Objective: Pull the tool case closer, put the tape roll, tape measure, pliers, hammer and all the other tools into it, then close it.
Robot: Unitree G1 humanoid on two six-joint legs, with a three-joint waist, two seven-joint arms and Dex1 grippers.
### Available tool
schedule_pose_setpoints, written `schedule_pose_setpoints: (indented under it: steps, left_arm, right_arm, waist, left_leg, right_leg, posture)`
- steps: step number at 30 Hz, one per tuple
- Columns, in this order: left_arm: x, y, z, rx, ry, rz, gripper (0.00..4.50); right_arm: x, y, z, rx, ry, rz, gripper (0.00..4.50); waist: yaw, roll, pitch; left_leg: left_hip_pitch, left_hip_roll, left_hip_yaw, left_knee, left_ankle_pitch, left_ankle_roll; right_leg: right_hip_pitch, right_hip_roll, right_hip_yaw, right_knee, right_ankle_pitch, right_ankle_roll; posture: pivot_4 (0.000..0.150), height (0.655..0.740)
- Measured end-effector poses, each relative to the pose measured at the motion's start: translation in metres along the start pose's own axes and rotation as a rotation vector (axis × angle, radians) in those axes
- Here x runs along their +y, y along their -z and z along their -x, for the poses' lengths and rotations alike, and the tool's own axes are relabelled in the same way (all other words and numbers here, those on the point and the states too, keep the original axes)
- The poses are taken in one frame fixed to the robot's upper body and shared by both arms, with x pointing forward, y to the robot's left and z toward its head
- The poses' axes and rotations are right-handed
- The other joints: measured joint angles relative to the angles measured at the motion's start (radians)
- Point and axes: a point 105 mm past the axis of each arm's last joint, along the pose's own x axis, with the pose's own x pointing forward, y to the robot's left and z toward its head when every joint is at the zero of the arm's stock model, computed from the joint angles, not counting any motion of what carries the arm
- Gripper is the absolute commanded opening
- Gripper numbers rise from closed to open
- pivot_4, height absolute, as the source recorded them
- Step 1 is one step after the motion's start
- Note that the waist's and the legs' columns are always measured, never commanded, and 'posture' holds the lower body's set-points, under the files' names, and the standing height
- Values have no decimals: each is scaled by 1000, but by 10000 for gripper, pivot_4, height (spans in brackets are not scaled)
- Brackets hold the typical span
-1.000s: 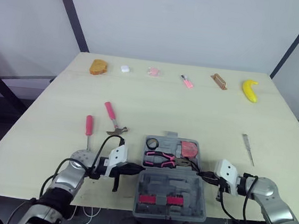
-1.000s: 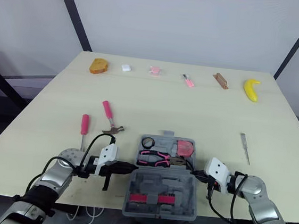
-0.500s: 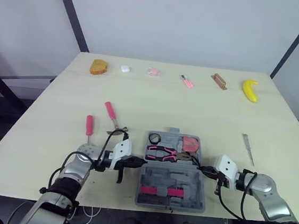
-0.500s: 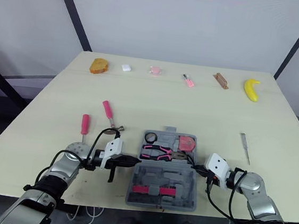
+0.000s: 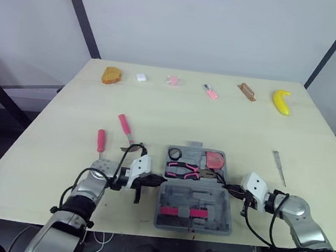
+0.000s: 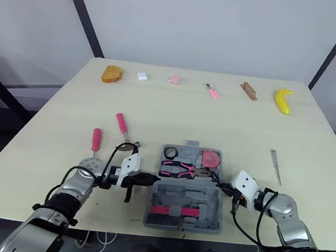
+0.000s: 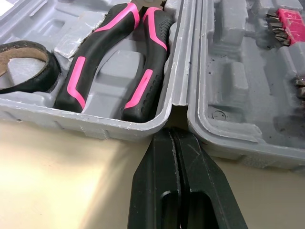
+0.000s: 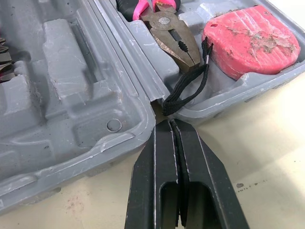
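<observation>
**A:** Where is the grey moulded plastic case (image 5: 208,201)?

**B:** It lies open and flat at the near edge of the pale wooden bench (image 5: 217,119), between the 2 arms. Its far half holds the pink-and-black pliers (image 5: 188,172), the black tape roll (image 5: 174,154) in the left corner and the pink-red tape measure (image 5: 214,161) on the right.

**A:** And the left tool (image 7: 172,136)?

**B:** Its 2 black fingers are pressed together, pinching nothing. The tip is at the hinge notch on the case's left side.

**A:** The right tool (image 8: 170,125)?

**B:** Its fingers are pressed together too. The tip is at the right hinge notch, just beside the tape measure's black strap loop (image 8: 188,90).

**A:** What lies outside the case?

**B:** The pink-handled hammer (image 5: 127,134) and the pink-handled screwdriver (image 5: 100,142) lie on the bench left of the case. A slim metal blade (image 5: 279,168) lies well to the right.
</observation>
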Motion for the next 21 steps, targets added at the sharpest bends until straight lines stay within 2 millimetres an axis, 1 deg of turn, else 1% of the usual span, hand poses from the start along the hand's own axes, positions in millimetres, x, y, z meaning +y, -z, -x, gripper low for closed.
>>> schedule_pose_setpoints:
  steps: [8,21]
  left_arm:
    - [6,-1,-2,6,-9,-12,0]
    - [7,1,1,7,-21,-15,0]
  right_arm:
    - [-2,0,-1,-1,22,8,233]
    - [-2,0,-1,-1,28,9,233]
  waist:
    - [-1,0,0]
    - [-2,0,0]
  left_leg:
    - [0,0,0,0,0,0]
    - [0,0,0,0,0,0]
  right_leg:
    - [0,0,0,0,0,0]
    - [0,0,0,0,0,0]
  posture:
    - [1500,7400]
    - [1500,7400]
